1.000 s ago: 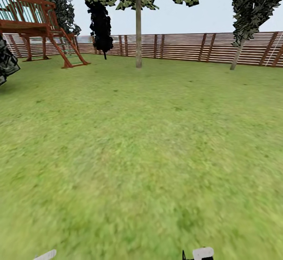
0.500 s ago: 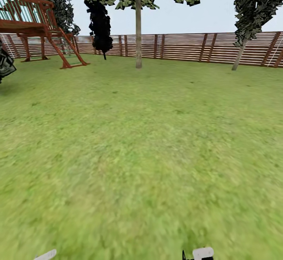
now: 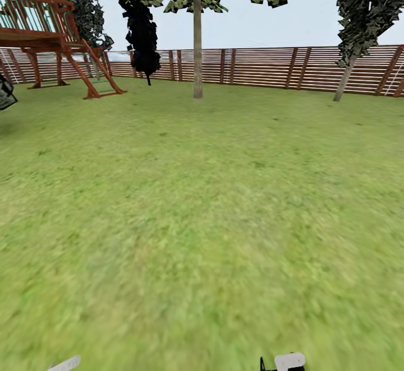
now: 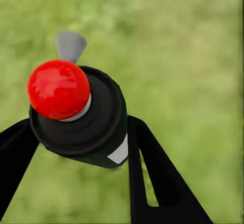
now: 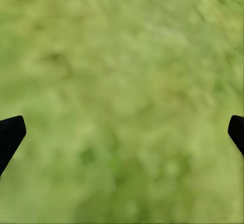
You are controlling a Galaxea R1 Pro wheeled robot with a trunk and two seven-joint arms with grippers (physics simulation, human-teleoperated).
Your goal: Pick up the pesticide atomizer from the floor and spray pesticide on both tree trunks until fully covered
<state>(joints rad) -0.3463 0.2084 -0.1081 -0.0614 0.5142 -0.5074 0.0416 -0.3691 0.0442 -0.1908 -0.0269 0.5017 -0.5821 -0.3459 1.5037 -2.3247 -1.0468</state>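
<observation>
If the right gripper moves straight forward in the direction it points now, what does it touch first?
Most likely the grass. The right gripper is open and empty, and the right wrist view shows lawn straight ahead, with nothing between. Depth is unclear from the blur.

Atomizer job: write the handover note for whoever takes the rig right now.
Left gripper: shut on the atomizer, red cap toward the wrist camera, grass beyond.
Right gripper: open, empty, over grass.
Tree: straight pale trunk far ahead by the fence; a leaning tree stands far right.
Done: atomizer picked up.
Left: drive to the trees and spray both trunks; no spray visible on them from here.
</observation>
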